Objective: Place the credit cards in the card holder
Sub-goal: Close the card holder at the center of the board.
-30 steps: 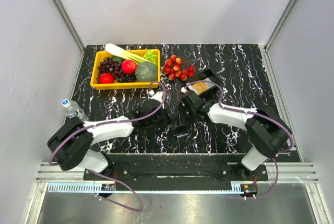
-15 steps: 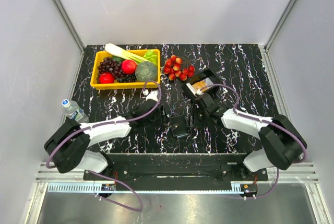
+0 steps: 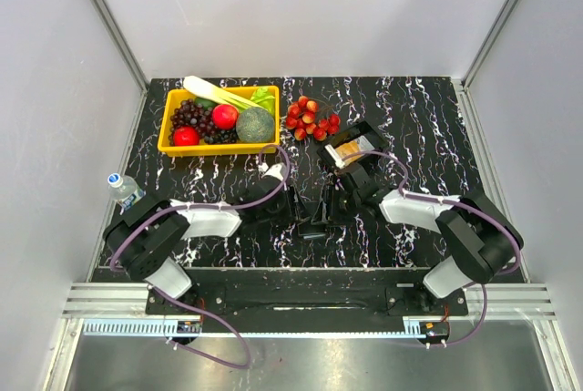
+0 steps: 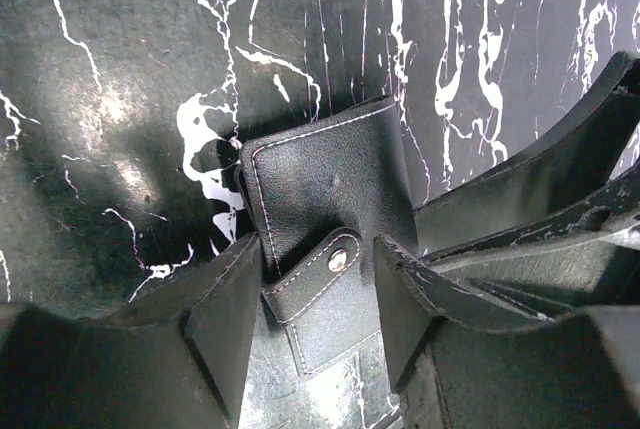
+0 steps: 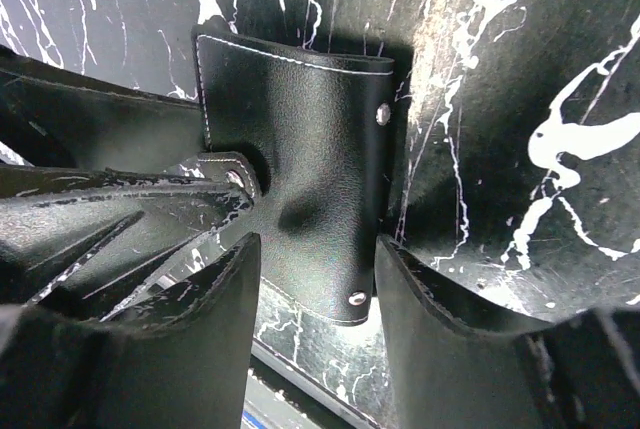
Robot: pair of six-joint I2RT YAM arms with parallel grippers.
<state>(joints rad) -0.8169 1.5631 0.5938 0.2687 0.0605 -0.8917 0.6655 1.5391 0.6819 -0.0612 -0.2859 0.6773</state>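
Card holder: the black card holder (image 4: 330, 179) is folded shut with its snap strap across the front, at the near middle of the counter (image 3: 419, 118), where both arms meet.
Left pincer: the left pincer (image 4: 320, 244) has its jaws part-open, one on each side of the strap. They overlap the holder's edges, and I cannot tell whether they grip it.
Right pincer: the right pincer (image 5: 318, 244) comes from the opposite side, its jaws parted over the holder's lower half. I cannot tell if it grips either.
Credit cards: the orange-tan credit cards (image 3: 349, 149) lie in the black tray (image 3: 325, 156), just beyond the right pincer.
Yellow basket: the yellow basket (image 3: 164, 147) of produce stands at the far left.
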